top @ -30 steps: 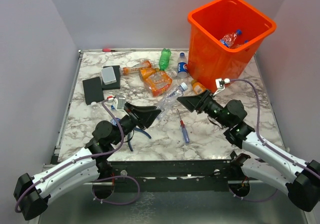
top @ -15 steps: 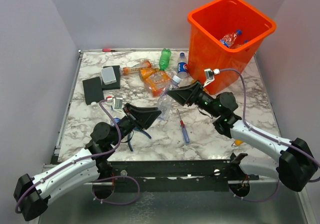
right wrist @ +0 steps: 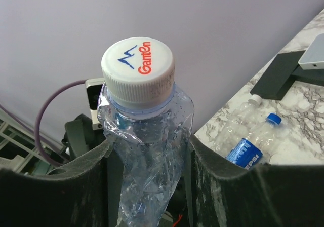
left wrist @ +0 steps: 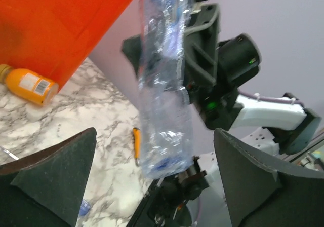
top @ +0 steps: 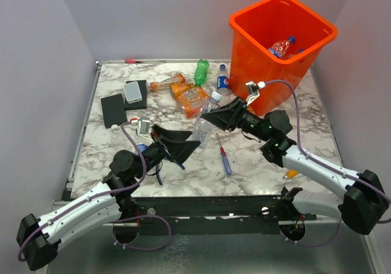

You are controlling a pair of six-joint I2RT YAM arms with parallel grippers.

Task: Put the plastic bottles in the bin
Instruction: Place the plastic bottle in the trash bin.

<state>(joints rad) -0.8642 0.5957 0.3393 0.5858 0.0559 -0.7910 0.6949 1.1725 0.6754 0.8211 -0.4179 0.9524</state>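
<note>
A crumpled clear bottle [top: 200, 129] with a white cap [right wrist: 137, 65] hangs above the table between my two grippers. My right gripper [top: 209, 118] [right wrist: 147, 171] is shut on it just below the neck. My left gripper [top: 185, 145] [left wrist: 162, 186] is open, its fingers wide on either side of the bottle's [left wrist: 164, 85] lower end and not touching it. The orange bin [top: 244, 26] [left wrist: 61, 24] stands at the back right with bottles [top: 281, 46] inside. More bottles lie on the table: a green one [top: 201, 72], a Pepsi one [top: 223, 81] and orange ones [top: 192, 99].
A blue-and-red screwdriver [top: 224, 156] lies near the table's middle. Two black pads [top: 116, 110] sit at the left, one carrying a grey block [top: 132, 91]. Blue-handled pliers [top: 159, 171] lie under the left arm. An orange bottle [left wrist: 30, 85] rests by the bin's base.
My right gripper moved left to the bottle and shut on it near the neck. My left gripper opened and let go of the bottle.
</note>
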